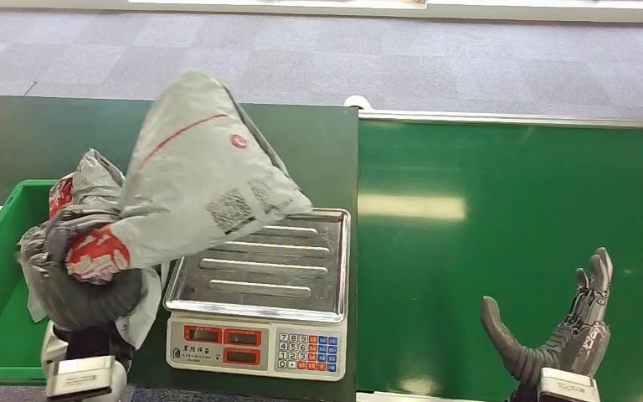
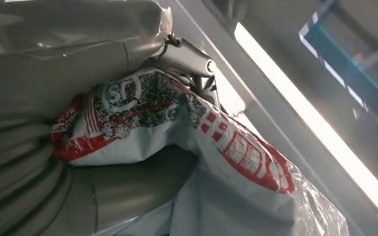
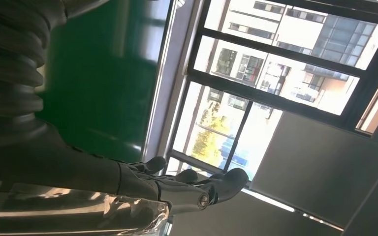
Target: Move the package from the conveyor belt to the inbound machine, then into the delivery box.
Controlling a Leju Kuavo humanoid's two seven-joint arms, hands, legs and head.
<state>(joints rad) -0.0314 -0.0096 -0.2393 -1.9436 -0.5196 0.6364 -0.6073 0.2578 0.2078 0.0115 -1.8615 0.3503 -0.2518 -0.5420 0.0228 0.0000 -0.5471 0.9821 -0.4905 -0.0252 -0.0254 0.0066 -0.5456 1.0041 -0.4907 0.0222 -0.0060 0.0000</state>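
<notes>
A: The left hand (image 1: 84,276) grips the package (image 1: 201,180) by its bunched lower end, fingers wrapped round the crumpled red-printed plastic. From the head view, the bag stands up tilted over the far-left corner of the inbound machine (image 1: 259,289), a ribbed steel tray with a keypad front, not resting on it as far as I can tell. The green delivery box (image 1: 0,276) sits just to the left, partly under the hand.

B: And the right hand (image 1: 565,327)?

A: Released, fingers spread and raised over the green conveyor belt (image 1: 511,243), holding nothing.

B: How would you say the bag handles?

A: Soft and light, I'd judge: a grey poly mailer that folds and wrinkles where it is squeezed. The film looks glossy, so probably slippery; gathering a fistful of the slack end, as here, seems the safest hold.

B: The left wrist view?

A: Close in: the grey ribbed cover and thumb of the left hand (image 2: 78,196) pressed against creased white-and-red printed film of the package (image 2: 177,128), with clear shiny plastic at its edge.

B: Right wrist view?

A: The right hand (image 3: 187,184) has dark fingers extended and apart, nothing between them, with the belt (image 3: 103,73) a smooth green sheet beside it.
</notes>
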